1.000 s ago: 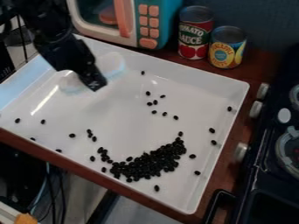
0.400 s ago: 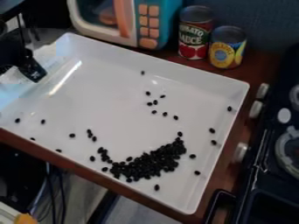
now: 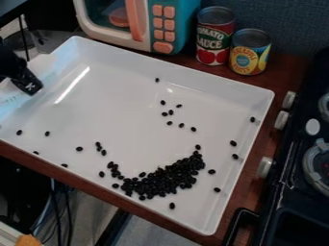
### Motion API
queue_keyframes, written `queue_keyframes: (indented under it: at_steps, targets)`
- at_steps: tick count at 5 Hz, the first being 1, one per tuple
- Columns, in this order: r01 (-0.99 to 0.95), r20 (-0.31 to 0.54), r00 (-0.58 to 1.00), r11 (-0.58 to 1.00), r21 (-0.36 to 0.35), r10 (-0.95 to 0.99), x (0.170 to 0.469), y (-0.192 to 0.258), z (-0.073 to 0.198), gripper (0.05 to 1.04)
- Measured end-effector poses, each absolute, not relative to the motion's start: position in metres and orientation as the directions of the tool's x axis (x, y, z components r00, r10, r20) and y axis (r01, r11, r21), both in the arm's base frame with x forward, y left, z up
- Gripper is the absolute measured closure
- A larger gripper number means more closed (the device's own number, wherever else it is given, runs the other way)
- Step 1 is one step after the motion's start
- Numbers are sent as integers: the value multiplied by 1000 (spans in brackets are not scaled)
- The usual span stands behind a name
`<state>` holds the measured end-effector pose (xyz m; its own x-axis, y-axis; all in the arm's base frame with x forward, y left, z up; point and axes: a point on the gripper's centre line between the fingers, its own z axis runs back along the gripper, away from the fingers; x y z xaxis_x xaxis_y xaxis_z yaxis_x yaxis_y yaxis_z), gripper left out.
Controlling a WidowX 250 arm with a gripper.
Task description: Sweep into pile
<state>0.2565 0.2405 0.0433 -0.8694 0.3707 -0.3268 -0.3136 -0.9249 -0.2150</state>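
Note:
At the left edge of the view, my gripper (image 3: 29, 85) hangs over the tray's left wall, shut on a pale, whitish sweeping tool (image 3: 42, 63). The tool shows on both sides of the gripper, partly hidden behind it. A dense curved pile of black beans (image 3: 168, 178) lies in the lower right part of the white tray (image 3: 122, 103). Loose beans (image 3: 171, 112) are scattered above the pile. Others lie along the right side, and more lie toward the lower left, such as one bean (image 3: 47, 133).
Behind the tray stand a toy microwave (image 3: 143, 24), a tomato sauce can (image 3: 214, 36) and a yellow-labelled can (image 3: 249, 52). A black toy stove (image 3: 298, 178) with knobs borders the brown tabletop (image 3: 254, 149) on the right.
My gripper has moved left with the pale tool, from above the tray's upper left to its left edge. The beans have stayed essentially where they were.

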Motion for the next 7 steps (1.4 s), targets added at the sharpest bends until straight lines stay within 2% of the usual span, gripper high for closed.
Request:
queue_keyframes:
  at_steps: [1, 3, 4, 5, 7]
  targets:
    - [-313, -297, -880, -923, -223, 371, 242, 232, 25, 329]
    - [-306, -269, -876, -892, -333, 401, 240, 221, 13, 329]
    - [-269, -279, -889, -907, -323, 363, 244, 213, 12, 329]
    - [-210, -298, -908, -936, -283, 294, 250, 202, 11, 329]
    - [-176, -315, -925, -974, -142, 213, 240, 169, 14, 329]
